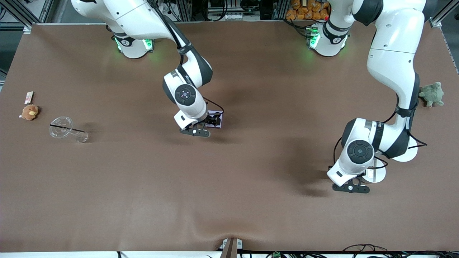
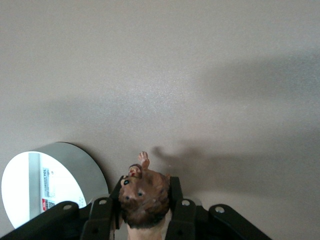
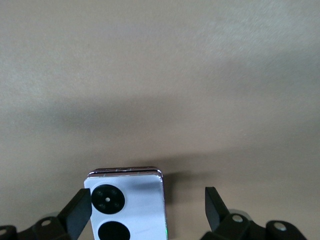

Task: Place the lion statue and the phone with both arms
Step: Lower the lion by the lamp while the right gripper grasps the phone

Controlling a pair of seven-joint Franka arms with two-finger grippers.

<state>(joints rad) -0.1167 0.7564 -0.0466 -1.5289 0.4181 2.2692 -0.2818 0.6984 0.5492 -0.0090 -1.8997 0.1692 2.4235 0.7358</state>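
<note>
Holding the lion statue (image 2: 144, 200) tight between its two black fingers, the left gripper (image 1: 353, 187) hangs low over the brown table (image 1: 251, 200) toward the left arm's end. The lion is small, brown and bumpy, with a darker head sticking out past the fingertips. The squeeze on its sides probably keeps it from slipping. Just beside this gripper sits a round white disc (image 2: 45, 185) with a little label on it.

The right gripper (image 1: 208, 125) is low over the middle of the table. Its fingers stand wide apart, and the phone (image 3: 127, 205) sits between them, near one finger and apart from the other. The phone looks flat, smooth and shiny, with two round black circles. It seems to rest on the cloth, not gripped.

Toward the right arm's end lies a clear glass (image 1: 66, 129) on its side.
</note>
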